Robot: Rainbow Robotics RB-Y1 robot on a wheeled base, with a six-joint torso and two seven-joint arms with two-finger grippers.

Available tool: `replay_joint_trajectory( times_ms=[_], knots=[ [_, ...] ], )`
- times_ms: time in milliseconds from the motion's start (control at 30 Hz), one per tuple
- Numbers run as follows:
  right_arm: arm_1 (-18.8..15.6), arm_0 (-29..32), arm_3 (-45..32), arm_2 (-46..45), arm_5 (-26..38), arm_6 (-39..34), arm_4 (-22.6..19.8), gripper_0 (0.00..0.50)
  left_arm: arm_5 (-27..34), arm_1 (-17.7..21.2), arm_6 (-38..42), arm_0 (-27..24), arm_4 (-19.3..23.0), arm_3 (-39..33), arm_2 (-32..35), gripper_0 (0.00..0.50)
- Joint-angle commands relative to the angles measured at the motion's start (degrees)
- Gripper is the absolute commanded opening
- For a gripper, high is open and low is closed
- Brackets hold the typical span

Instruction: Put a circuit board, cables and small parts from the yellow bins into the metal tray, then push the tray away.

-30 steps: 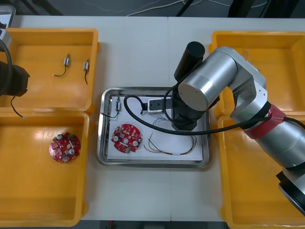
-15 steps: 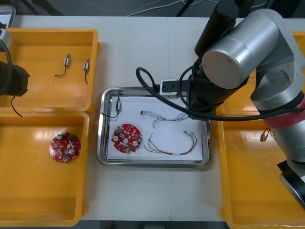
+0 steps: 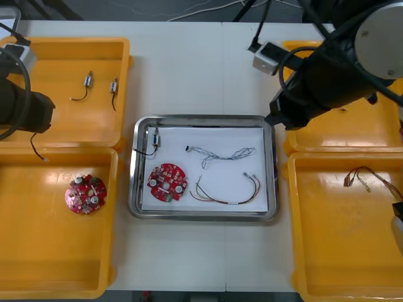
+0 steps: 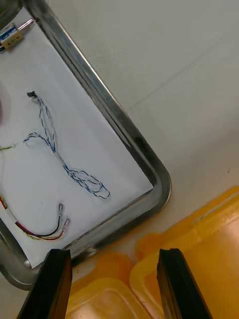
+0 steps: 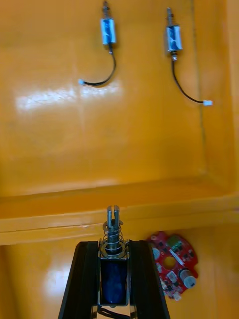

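Withdrawn from the tray (image 3: 201,215), right pincer (image 4: 113,254) gapes; left pincer (image 5: 113,244) pinches a half-hidden small metal part (image 5: 113,276).

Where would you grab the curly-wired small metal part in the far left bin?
Grip the small metal part by its shiny body, from straight above, pinching across its narrow width. It lies flat and the body looks rigid; the thin wire would likely flop.

No words, numbers or signs can be read on the yellow bins (image 3: 38,69), the metal tray (image 3: 201,216) or the red circuit boards (image 3: 167,182).
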Motion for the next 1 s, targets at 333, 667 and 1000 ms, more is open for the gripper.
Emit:
replay_joint_trajectory(
  times_ms=[333, 667, 1000],
  knots=[
    [-9.30, 10.89, -8.74, -12.67, 0.18, -15.10, -3.68, 0.500, 0.36, -0.79, 22.86, -7.10, 4.38, -1.74, -12.09, 0.000],
    [-13.87, 18.01, -9.45, -18.73, 0.18, -22.93, -4.47, 0.500, 0.36, -4.04, 27.43, -12.73, 3.94, 2.04, -19.39, 0.000],
    [-16.86, 23.90, -9.54, -22.78, 0.18, -24.42, -4.03, 0.500, 0.36, -7.73, 29.71, -17.74, 1.39, 8.37, -25.10, 0.000]
  ],
)
